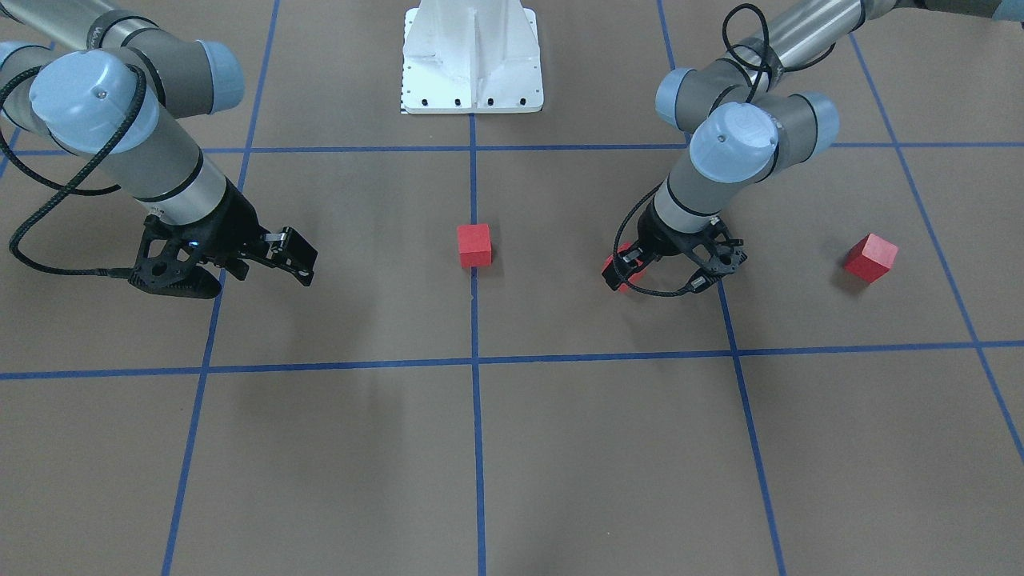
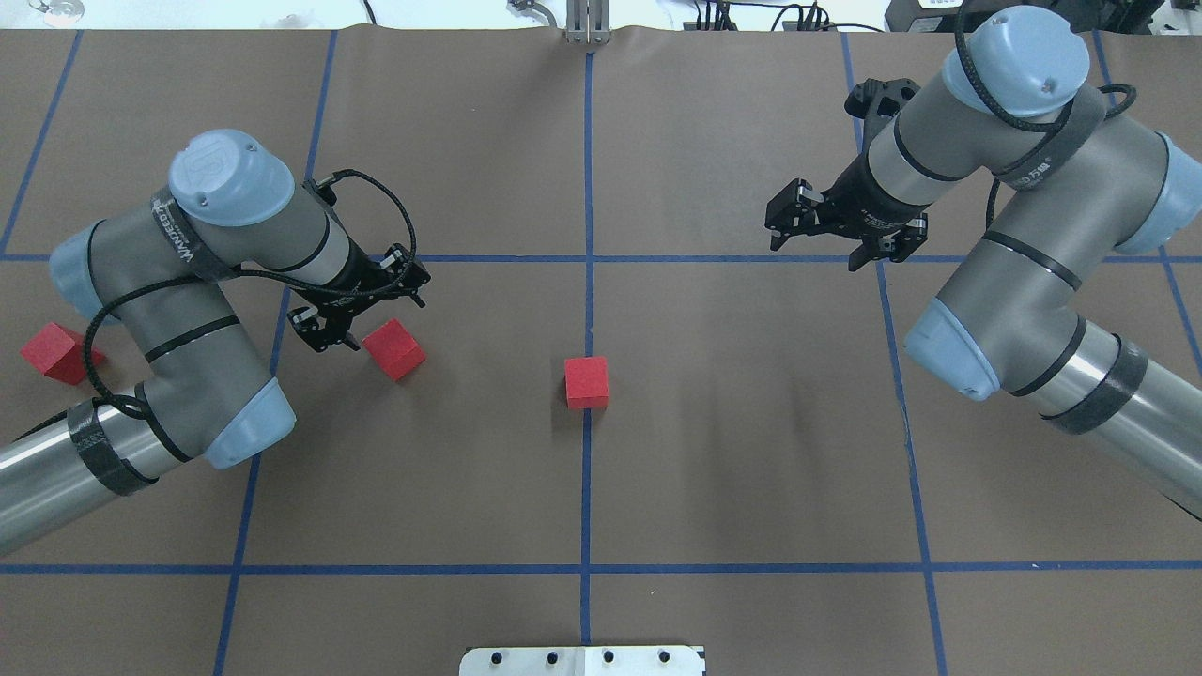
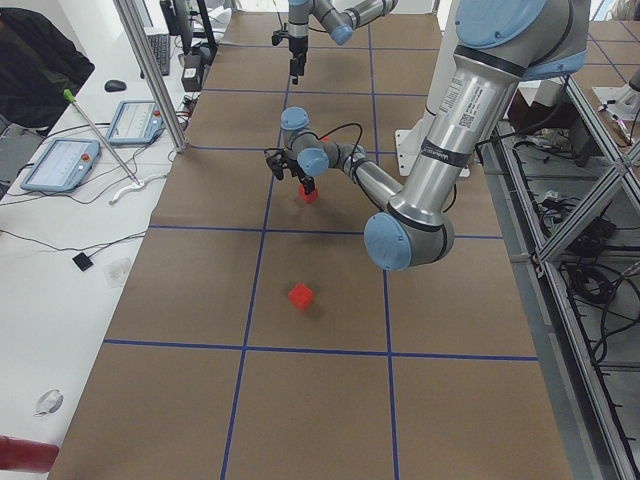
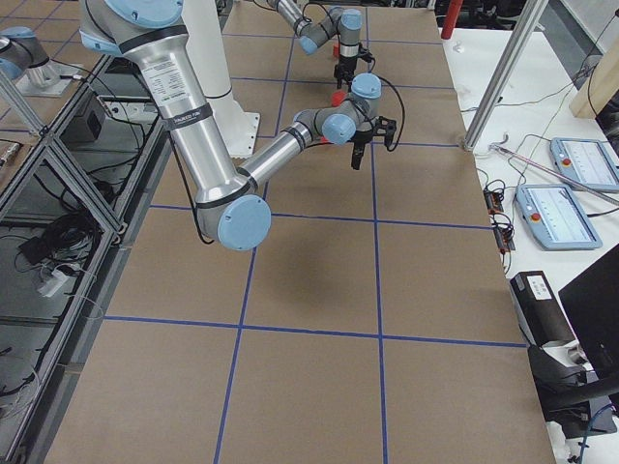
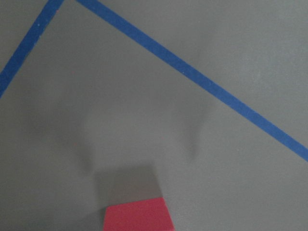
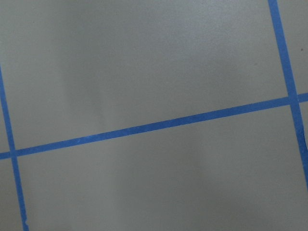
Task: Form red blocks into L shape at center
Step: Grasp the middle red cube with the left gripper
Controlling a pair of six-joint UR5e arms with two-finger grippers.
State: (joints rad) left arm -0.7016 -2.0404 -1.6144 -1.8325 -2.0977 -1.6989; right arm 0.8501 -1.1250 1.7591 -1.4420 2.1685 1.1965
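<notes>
Three red blocks lie on the brown surface. One (image 2: 586,382) (image 1: 474,244) sits on the blue tape line at the center (image 2: 588,310). A second (image 2: 394,349) lies at my left gripper (image 2: 324,333) (image 1: 622,270), whose spread fingers hover just over it and half hide it in the front view. It rests on the table at the bottom edge of the left wrist view (image 5: 137,216). The third (image 2: 56,352) (image 1: 870,258) lies far out on my left side. My right gripper (image 2: 787,221) (image 1: 298,258) is open and empty above bare surface.
The white metal base plate (image 2: 582,660) (image 1: 472,80) stands at the robot's edge of the table. Blue tape lines form a grid on the brown surface. The left arm's wrist (image 2: 235,413) hangs between the second and third blocks.
</notes>
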